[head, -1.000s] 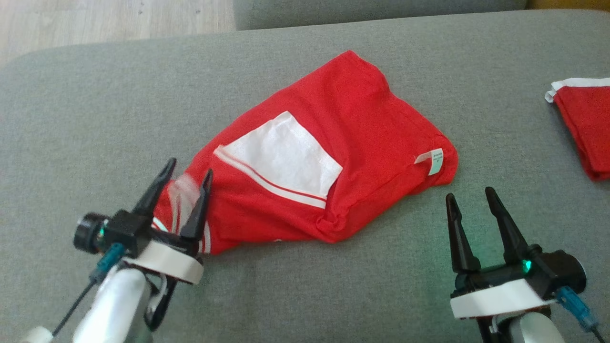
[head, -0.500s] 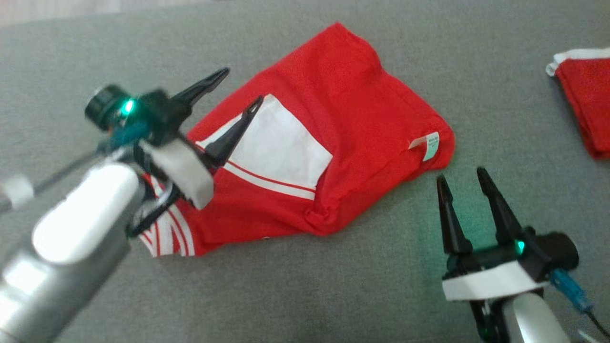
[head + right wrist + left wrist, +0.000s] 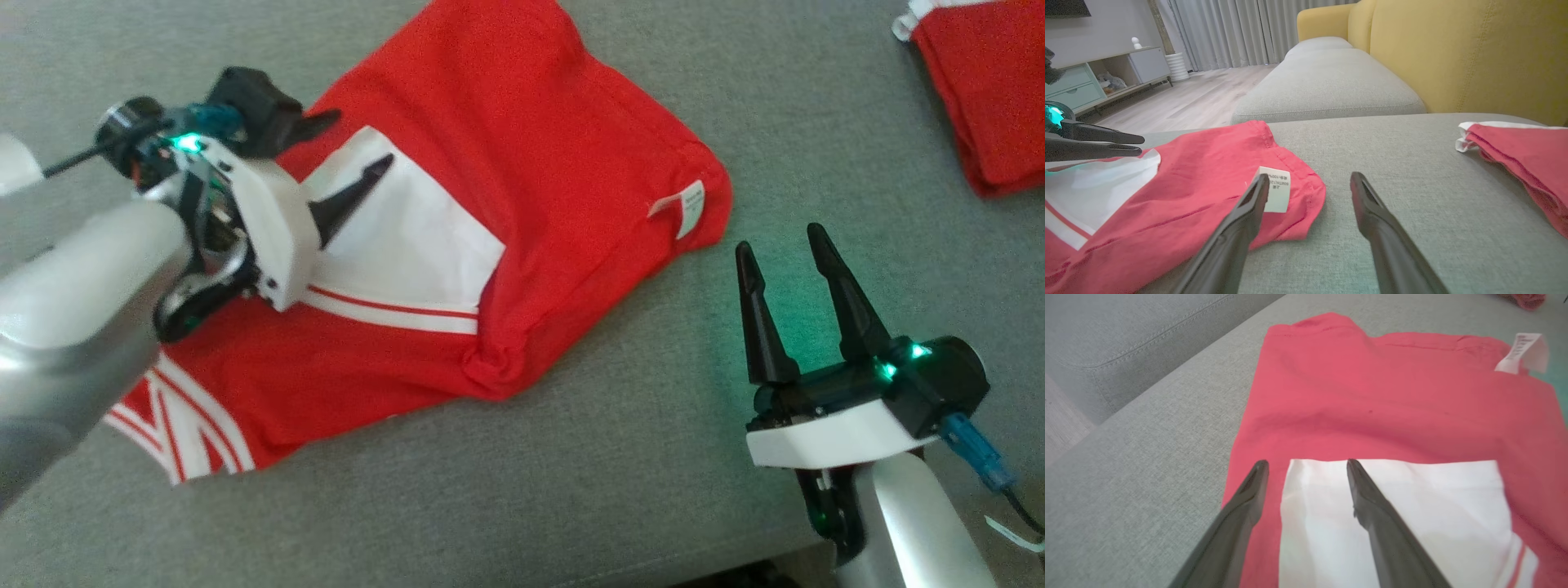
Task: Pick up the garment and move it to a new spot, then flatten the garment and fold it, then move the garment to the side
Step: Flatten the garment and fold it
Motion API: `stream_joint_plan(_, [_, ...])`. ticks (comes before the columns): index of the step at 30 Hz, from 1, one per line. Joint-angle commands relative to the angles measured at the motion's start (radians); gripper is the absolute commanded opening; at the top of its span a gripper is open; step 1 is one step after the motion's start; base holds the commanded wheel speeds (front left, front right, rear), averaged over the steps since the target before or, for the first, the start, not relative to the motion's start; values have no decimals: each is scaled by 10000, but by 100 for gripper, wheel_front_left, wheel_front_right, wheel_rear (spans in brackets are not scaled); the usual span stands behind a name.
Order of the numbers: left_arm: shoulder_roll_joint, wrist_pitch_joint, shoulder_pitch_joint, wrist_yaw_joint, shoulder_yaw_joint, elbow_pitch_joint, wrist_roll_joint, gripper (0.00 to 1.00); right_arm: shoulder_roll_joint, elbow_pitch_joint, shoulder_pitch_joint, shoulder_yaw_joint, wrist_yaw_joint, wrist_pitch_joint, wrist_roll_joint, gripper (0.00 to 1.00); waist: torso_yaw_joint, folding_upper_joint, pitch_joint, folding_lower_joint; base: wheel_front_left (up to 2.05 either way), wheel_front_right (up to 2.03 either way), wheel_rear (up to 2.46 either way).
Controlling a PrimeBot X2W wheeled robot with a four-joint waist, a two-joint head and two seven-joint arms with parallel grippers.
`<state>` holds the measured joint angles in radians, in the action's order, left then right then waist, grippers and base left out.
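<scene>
The red garment (image 3: 571,163) lies on the grey sofa cushion (image 3: 571,490), left of centre, with its white patch (image 3: 408,237) facing up. Our left pincer (image 3: 362,137) hangs released over the patch's far left corner, gripping nothing. Our right pincer (image 3: 777,237) is also released and empty, just right of the garment's label (image 3: 690,204). We see another red garment (image 3: 988,98) at the far right.

A wide grey sofa cushion (image 3: 571,490) carries a red garment (image 3: 555,163) with a white panel (image 3: 408,237), spread loosely near the middle. A second red garment (image 3: 988,98) lies well apart on the right.
</scene>
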<state>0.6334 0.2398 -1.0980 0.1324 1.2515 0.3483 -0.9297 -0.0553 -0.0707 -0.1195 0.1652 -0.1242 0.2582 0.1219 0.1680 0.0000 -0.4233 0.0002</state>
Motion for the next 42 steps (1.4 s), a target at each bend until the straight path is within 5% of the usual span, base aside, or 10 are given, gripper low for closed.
stream_joint_plan(1, [458,-159,-708,-18,-258,67,-117,100,-36,315,-169,240,-65,36,66,100,273,0,-248,-2,0,0,0])
stream_joint_plan(9, [510,-247,-994,-18,213,598,-643,97,6,288,-262,228,-65,36,76,100,500,0,-378,-2,0,0,0])
stream_joint_plan(11, [516,-132,-986,-18,247,604,-756,73,15,288,-268,204,-65,36,71,100,511,0,-375,-2,0,0,0])
stream_joint_plan(12, [522,-48,-965,-18,258,604,-835,53,18,289,-270,193,-65,36,67,100,510,0,-372,-2,0,0,0])
stream_joint_plan(13, [530,18,-961,-18,266,567,-875,45,22,291,-271,187,-65,36,64,100,507,0,-368,-2,0,0,0])
stream_joint_plan(14, [544,54,-960,-18,272,519,-894,27,25,294,-274,179,-65,36,61,100,499,0,-363,-2,0,0,0])
stream_joint_plan(15, [555,82,-946,-18,277,467,-929,0,27,294,-275,168,-65,36,58,100,485,0,-352,-2,0,0,0])
stream_joint_plan(30, [557,-1306,-1331,-18,287,-688,262,0,-321,-702,-564,-132,-65,36,713,100,-575,0,548,-2,0,0,0])
stream_joint_plan(42, [704,-2003,-1286,-18,287,-993,485,0,-2474,-3716,-2306,1078,-65,-835,3478,100,-1764,0,1010,-2,0,0,0])
